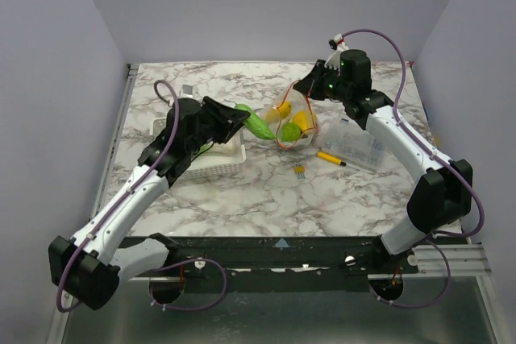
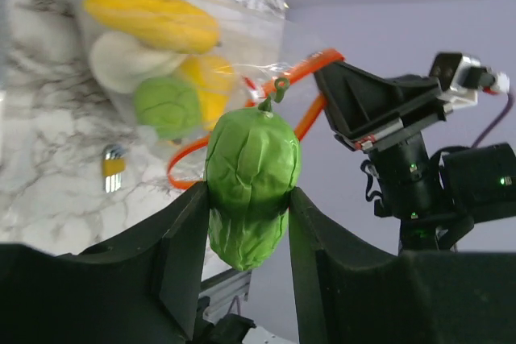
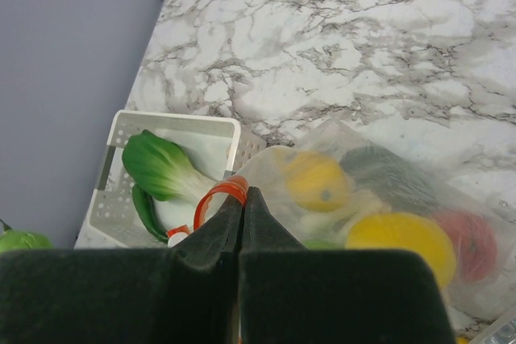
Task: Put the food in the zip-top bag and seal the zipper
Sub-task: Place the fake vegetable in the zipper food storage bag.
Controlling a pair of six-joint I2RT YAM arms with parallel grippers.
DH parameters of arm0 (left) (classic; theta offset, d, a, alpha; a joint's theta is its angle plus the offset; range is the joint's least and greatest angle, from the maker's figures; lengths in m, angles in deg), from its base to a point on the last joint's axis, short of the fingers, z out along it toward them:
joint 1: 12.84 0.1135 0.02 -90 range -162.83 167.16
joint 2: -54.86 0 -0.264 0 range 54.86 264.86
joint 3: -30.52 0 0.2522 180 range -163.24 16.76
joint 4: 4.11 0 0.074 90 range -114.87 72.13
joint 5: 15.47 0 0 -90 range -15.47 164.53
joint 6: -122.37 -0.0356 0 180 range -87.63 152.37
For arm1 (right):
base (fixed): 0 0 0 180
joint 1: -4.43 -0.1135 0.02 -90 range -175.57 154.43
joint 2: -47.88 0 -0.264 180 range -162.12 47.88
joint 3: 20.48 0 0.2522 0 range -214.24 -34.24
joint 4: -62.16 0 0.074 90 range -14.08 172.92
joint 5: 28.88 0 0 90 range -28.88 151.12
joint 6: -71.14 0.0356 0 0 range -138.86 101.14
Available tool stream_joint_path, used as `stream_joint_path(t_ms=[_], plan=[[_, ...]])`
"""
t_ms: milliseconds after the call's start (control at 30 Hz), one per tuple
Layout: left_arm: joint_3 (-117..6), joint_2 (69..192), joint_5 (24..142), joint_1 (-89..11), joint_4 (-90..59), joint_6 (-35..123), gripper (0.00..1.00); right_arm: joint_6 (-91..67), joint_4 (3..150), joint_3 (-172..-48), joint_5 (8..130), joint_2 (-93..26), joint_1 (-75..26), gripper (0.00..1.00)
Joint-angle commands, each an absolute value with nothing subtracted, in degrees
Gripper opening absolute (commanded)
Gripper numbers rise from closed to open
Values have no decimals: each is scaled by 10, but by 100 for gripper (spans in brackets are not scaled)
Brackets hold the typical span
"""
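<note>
The whole marble table (image 1: 242, 191) was taken in from high above and behind the arm bases, with the zip-top bag (image 1: 294, 125) caught small, just beyond mid-table. The left wrist view was set close, rolled sideways, looking out from the left gripper (image 2: 250, 191) toward the bag's mouth. The right wrist view was held right against the bag, facing down across it to the white basket (image 3: 177, 117) beyond. The bag was shared by all three views, and the basket by top and right wrist.

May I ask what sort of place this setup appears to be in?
Likely a robotics test cell, not a kitchen: plain walls enclose a marble-patterned table, robot arms are bolted at its edge, and the food looks plastic.
</note>
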State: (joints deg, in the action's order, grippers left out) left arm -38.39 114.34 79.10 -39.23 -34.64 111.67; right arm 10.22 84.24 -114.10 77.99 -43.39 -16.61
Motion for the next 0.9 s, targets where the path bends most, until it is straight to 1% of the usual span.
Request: stream_joint_path(t_ms=[0, 100, 133, 233, 300, 433, 633, 867], plan=[[-412, 1205, 818, -444, -165, 1007, 0, 111, 807, -1140, 798, -428, -167, 1], [-430, 1215, 687, -492, -134, 896, 0, 117, 805, -1139, 797, -422, -166, 1], [-426, 1220, 663, -506, -109, 866, 0, 124, 804, -1138, 798, -420, -167, 1], [-398, 1241, 566, -545, 25, 816, 0, 160, 793, -1132, 801, -413, -167, 1], [-420, 1271, 543, -562, 46, 780, 0, 187, 790, -1129, 799, -411, -167, 1], [-428, 1313, 532, -584, 84, 766, 0, 252, 805, -1134, 775, -411, -167, 1], [-389, 1340, 500, -594, 161, 745, 0, 365, 807, -1148, 771, -417, -166, 1], [-367, 1370, 470, -614, 193, 712, 0, 456, 777, -1135, 772, -418, -167, 1]])
